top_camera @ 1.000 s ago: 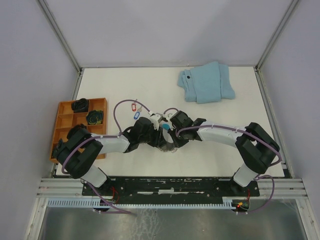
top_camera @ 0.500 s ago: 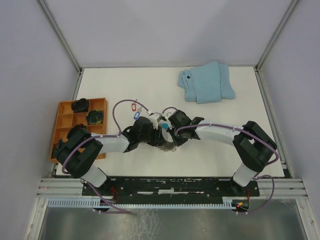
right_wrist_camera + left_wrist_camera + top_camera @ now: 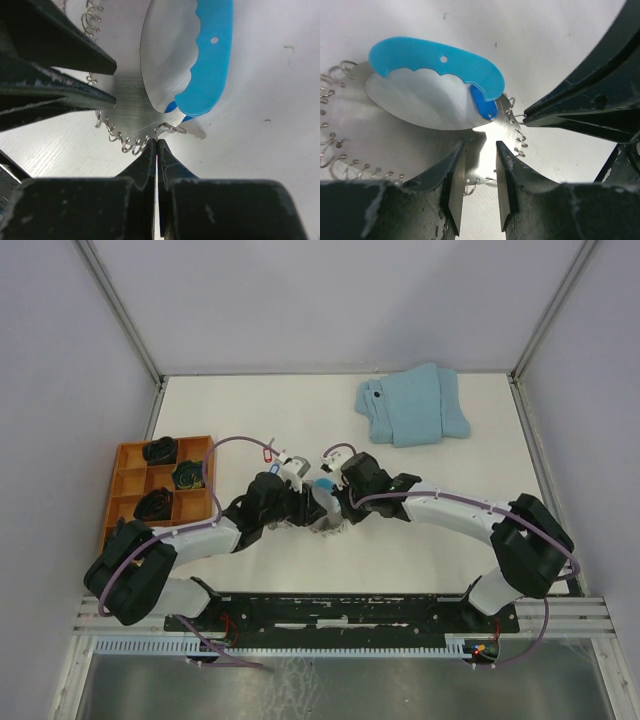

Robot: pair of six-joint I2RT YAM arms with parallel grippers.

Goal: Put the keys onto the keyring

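The keyring (image 3: 435,62) is a flat oval of metal with a bright blue plastic section and small wire loops round its rim. It is held up off the white table between both arms (image 3: 322,484). My left gripper (image 3: 476,185) stands part open over its near rim, with a strip of metal and a loop showing in the gap. My right gripper (image 3: 157,142) is shut, its tips pinching a thin wire loop at the rim beside the blue section (image 3: 210,60). A key with a red tag (image 3: 268,448) lies beyond the left arm.
An orange compartment tray (image 3: 125,490) holding dark items sits at the left. A folded light-blue cloth (image 3: 412,405) lies at the back right. The two arms meet nose to nose at mid-table, their fingers close together (image 3: 580,110).
My right gripper has closed fully at the keyring's rim. The left arm has swung lower and further left at its elbow, and both grippers sit slightly further from the bases.
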